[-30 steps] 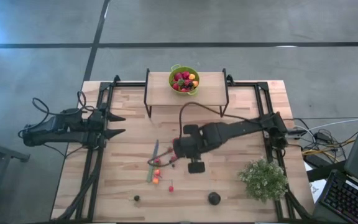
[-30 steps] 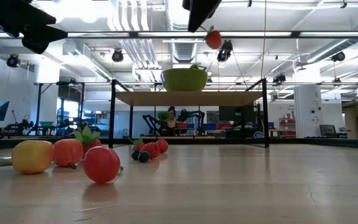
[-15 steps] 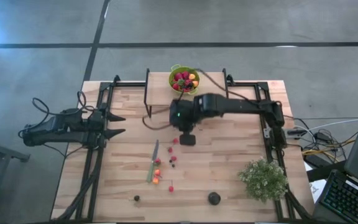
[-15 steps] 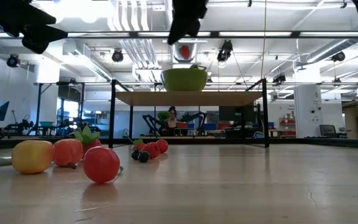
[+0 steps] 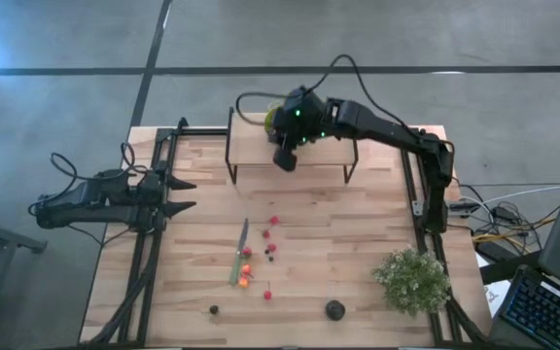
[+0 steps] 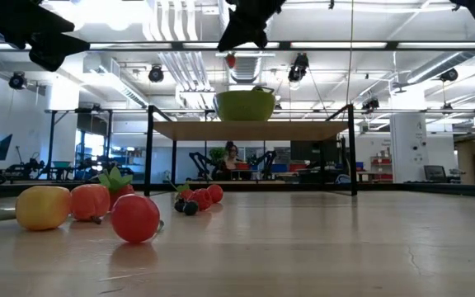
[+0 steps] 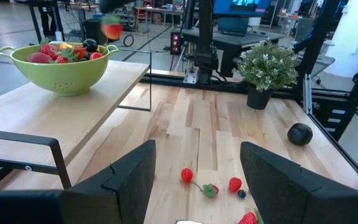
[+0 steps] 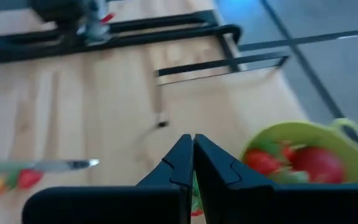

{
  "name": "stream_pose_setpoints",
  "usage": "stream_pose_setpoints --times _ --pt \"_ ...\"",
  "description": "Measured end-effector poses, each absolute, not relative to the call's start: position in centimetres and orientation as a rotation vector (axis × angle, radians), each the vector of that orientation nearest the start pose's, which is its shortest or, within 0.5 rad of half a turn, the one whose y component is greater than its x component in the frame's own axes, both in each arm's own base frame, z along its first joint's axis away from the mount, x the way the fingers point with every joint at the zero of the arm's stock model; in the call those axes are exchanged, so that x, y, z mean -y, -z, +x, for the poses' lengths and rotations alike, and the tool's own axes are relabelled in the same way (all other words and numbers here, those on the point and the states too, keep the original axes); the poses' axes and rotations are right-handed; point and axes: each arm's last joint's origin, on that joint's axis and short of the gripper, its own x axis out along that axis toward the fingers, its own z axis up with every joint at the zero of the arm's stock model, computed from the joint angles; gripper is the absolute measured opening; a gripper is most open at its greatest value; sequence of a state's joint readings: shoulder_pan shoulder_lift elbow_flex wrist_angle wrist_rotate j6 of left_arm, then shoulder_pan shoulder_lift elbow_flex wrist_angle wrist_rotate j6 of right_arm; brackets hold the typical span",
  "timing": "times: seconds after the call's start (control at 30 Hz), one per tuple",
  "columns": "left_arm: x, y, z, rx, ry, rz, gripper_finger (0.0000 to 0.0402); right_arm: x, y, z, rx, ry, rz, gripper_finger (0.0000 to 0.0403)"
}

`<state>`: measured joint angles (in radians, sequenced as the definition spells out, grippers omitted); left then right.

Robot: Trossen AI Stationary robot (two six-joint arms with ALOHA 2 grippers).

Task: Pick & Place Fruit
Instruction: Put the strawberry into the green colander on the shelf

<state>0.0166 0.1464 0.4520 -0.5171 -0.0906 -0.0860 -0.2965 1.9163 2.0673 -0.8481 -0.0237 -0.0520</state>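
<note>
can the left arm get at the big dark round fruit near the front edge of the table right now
Probably yes. The left gripper waits open at the table's left side, and only the knife and some small fruits lie between it and the dark round fruit; the right gripper is away over the shelf.

2 black jointed arms [image 5: 377, 122] with looping black cables [image 5: 66, 165].

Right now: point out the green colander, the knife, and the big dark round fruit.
green colander [image 7: 58, 68]: left wrist view, front wall of the bowl.
knife [image 5: 241, 240]: high view, on the blade.
big dark round fruit [image 5: 334, 310]: high view, centre of its top.
</note>
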Motion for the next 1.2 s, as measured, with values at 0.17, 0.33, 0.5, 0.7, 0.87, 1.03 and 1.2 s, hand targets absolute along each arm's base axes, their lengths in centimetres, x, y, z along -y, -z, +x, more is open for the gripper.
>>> stream_pose_setpoints --times 0.17,0.33,0.5,0.7,0.87,1.03,1.2 --pt "-0.4 -25.3 6.9 -0.207 -0.116 -0.078 0.0241 15.5 -38.6 39.2 -0.665 0.369 0.072 0.0008" --pt "-0.4 -25.3 6.9 -0.207 -0.116 -0.078 0.0241 18.0 -37.7 38.5 -0.686 0.501 0.120 0.0008" --pt "-0.4 -25.3 6.9 -0.207 -0.116 -0.078 0.0241 19.1 -37.2 38.3 -0.703 0.561 0.116 0.0008" --pt "-0.4 -25.3 6.9 -0.207 -0.116 -0.078 0.0241 20.1 -37.1 37.7 -0.694 0.610 0.179 0.0008" --pt "-0.4 -25.3 6.9 -0.207 -0.116 -0.078 0.0241 20.3 -36.9 37.6 -0.695 0.628 0.217 0.0011" --pt "-0.4 -25.3 6.9 -0.207 -0.116 -0.078 0.0241 20.4 -36.6 37.2 -0.737 0.630 0.225 0.0043" --pt "-0.4 -25.3 6.9 -0.207 -0.116 -0.078 0.0241 20.3 -36.3 37.0 -0.773 0.621 0.231 0.0096"
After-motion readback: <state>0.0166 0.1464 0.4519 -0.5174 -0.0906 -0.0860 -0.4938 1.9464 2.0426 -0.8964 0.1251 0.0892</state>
